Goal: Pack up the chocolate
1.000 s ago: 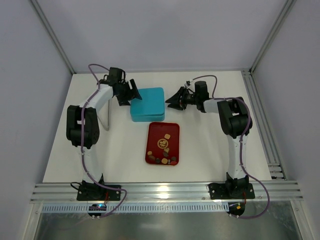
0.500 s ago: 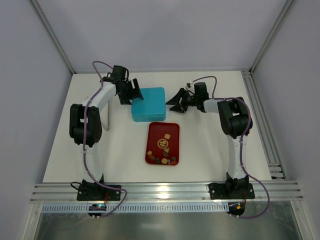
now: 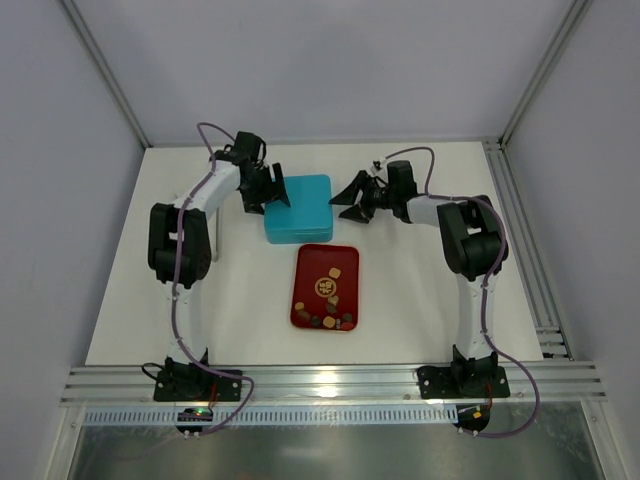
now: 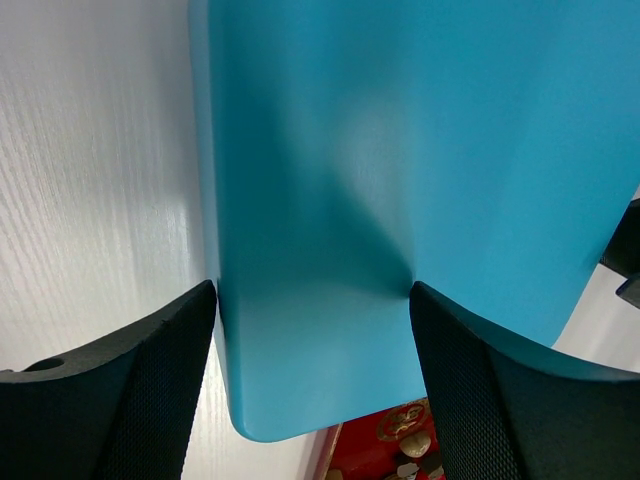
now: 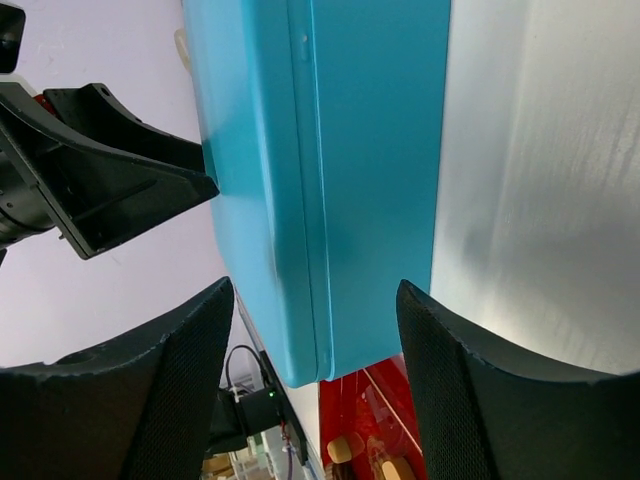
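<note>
Top external view gives me the layout: a teal box (image 3: 298, 208) lies with its lid on at the middle of the white desk (image 3: 420, 290). Just on the near side of it sits the red tray (image 3: 312, 262). The chocolate (image 3: 331, 318) is in that tray, most pieces bunched at its near end and a few around the middle.

My left gripper (image 3: 272, 192) is at the box's left edge with its jaws spread wide. On the left wrist view its fingers (image 4: 150, 380) straddle a stretch of the teal lid near a corner, and I cannot tell whether they touch it.

My right gripper (image 3: 346, 203) sits at the box's right side, one fingertip reaching its edge, jaws parted and holding nothing. On the right wrist view the box's side shows in the gap between its fingers (image 5: 470, 400), with the tray's edge below.
</note>
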